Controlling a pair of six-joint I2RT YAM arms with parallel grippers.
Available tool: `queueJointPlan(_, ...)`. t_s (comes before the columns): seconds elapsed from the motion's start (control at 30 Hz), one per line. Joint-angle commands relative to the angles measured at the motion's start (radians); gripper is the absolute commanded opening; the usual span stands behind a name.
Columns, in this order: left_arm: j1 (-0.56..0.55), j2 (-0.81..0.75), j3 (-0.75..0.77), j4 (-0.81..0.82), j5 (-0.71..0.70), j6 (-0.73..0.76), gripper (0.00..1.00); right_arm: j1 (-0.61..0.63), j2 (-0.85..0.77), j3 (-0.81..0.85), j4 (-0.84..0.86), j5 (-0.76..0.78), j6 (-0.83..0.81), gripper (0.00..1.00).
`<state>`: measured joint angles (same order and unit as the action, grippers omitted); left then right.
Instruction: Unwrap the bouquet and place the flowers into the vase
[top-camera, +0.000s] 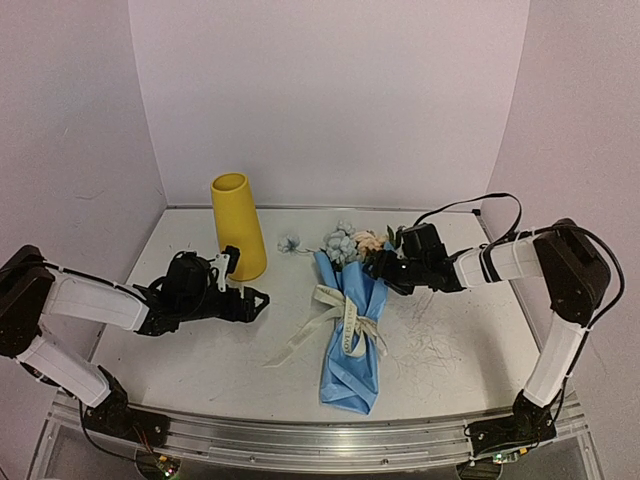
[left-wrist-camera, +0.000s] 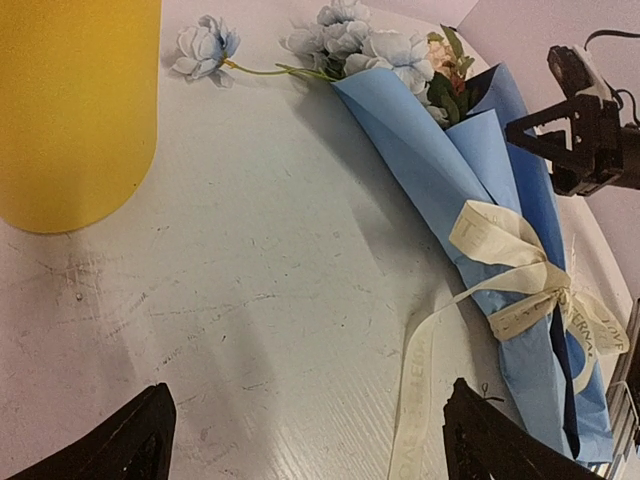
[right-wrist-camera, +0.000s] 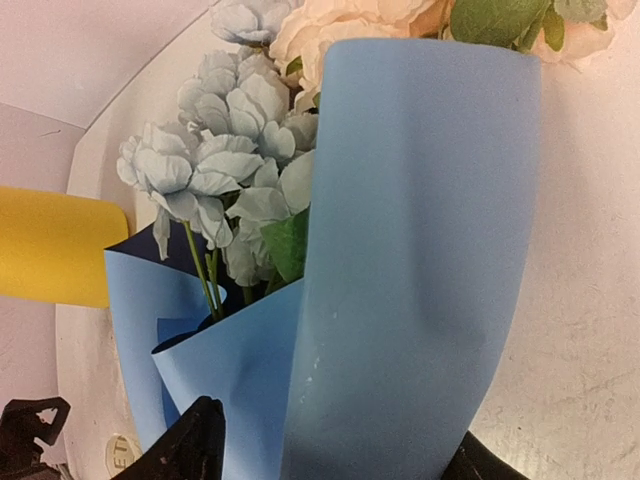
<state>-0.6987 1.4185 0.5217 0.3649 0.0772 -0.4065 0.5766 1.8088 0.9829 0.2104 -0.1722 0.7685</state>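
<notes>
The right gripper (right-wrist-camera: 330, 455) is open at the light blue paper of the cone-shaped, ribbon-tied bouquet (top-camera: 352, 325), which lies on the white table (top-camera: 190, 360) with its pale blue and peach artificial flowers (top-camera: 346, 243) inside. The tall yellow vase (top-camera: 238, 225) stands upright to the left. Beside it the left gripper (left-wrist-camera: 310, 440) hovers, jaws apart.

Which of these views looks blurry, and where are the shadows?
Top external: even light, sharp, faint shadow under the bouquet. Left wrist: broad soft shadow on the table. Right wrist: the right gripper's fingers dark and blurred at the bottom.
</notes>
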Motion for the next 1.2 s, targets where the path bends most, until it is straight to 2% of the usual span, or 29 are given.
queueJointPlan(0.0,0.011,-0.011,0.005,-0.010,0.027,0.042,0.94,0.005,0.035,0.073,0.043,-0.005,-0.002,0.66)
queueJointPlan(0.1,0.011,-0.001,0.017,-0.027,0.082,0.094,0.92,0.005,-0.009,0.061,0.017,0.030,-0.022,0.80)
queueJointPlan(0.3,-0.002,0.020,0.040,-0.058,0.180,0.125,0.86,0.003,-0.159,-0.032,-0.091,0.117,-0.096,0.83)
queueJointPlan(0.43,-0.057,0.036,0.068,-0.120,0.123,0.159,0.84,0.026,-0.293,-0.086,-0.205,0.164,-0.157,0.75)
queueJointPlan(0.5,-0.076,0.056,0.092,-0.166,0.090,0.181,0.84,0.073,-0.329,-0.081,-0.267,0.195,-0.168,0.73)
queueJointPlan(0.57,-0.117,0.100,0.152,-0.258,0.030,0.212,0.84,0.154,-0.345,-0.045,-0.347,0.223,-0.183,0.67)
queueJointPlan(0.63,-0.141,0.110,0.174,-0.280,0.011,0.214,0.83,0.192,-0.345,-0.030,-0.370,0.219,-0.180,0.62)
queueJointPlan(0.9,-0.159,0.096,0.183,-0.301,-0.012,0.190,0.84,0.288,-0.239,0.046,-0.390,0.233,-0.194,0.57)
queueJointPlan(1.03,-0.160,0.094,0.181,-0.305,-0.017,0.188,0.85,0.307,-0.171,0.088,-0.389,0.231,-0.205,0.57)
queueJointPlan(1.17,-0.160,0.098,0.177,-0.308,-0.025,0.186,0.86,0.314,-0.131,0.109,-0.388,0.230,-0.208,0.52)
